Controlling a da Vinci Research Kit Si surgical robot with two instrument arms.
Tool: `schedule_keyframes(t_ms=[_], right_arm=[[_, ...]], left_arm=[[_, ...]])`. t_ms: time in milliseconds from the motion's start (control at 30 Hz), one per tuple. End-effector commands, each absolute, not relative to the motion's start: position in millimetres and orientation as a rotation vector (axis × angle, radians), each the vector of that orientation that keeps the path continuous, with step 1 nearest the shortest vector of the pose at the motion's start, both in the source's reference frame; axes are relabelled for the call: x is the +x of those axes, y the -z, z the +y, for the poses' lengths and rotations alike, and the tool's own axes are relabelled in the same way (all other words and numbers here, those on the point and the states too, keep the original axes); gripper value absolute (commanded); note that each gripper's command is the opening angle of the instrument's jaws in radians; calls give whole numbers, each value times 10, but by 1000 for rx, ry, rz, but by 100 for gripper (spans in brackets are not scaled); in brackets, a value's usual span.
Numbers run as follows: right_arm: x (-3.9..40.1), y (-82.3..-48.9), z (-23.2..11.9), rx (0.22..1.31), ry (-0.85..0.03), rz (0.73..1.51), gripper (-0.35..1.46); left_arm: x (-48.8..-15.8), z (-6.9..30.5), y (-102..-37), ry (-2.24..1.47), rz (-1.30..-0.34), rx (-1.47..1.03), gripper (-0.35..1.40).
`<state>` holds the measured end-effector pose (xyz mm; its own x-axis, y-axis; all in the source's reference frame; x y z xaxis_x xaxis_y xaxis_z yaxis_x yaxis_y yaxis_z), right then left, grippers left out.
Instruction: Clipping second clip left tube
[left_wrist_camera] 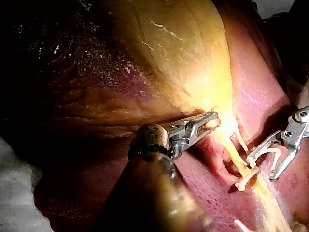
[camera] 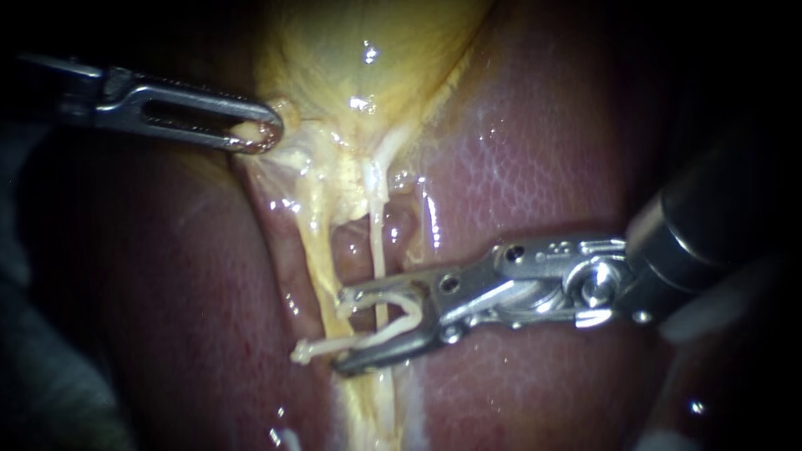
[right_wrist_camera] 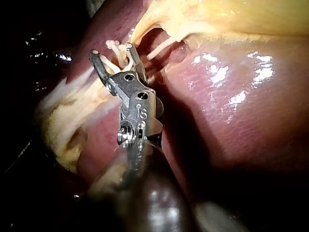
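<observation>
Glistening dark-red liver (camera: pixel 535 184) flanks a narrow trough, its edges lost in darkness. My left instrument (camera: pixel 255 134) has its jaws clamped on the pale yellow gallbladder (camera: pixel 368 50) at its lower edge. My right instrument (camera: pixel 342 330) has its jaws apart, holding a white plastic clip (camera: pixel 322 347) at the yellowish left tube (camera: pixel 320 259). I cannot tell whether the clip encircles it.

The pale yellow gallbladder (camera: pixel 376 50) lay against the glistening reddish-brown liver (camera: pixel 543 167), whose wet, mottled surface showed on both sides of it.
</observation>
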<state>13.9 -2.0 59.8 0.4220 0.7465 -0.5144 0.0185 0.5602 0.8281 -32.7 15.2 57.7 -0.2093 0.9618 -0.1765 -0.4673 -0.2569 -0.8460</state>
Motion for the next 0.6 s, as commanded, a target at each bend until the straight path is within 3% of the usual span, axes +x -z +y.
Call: schedule_keyframes(t_ms=[33,200,600], right_arm=[[138,-598,-20,897,-552,1047,50],[134,-608,-19,996,-628,1041,50],[127,-650,-25,1033,-677,1015,50]], left_arm=[[-326,153,-577,-1690,-807,-889,-35],[-326,153,-577,-1690,-808,-889,-35],[-325,153,-577,-1691,-808,-889,-35]])
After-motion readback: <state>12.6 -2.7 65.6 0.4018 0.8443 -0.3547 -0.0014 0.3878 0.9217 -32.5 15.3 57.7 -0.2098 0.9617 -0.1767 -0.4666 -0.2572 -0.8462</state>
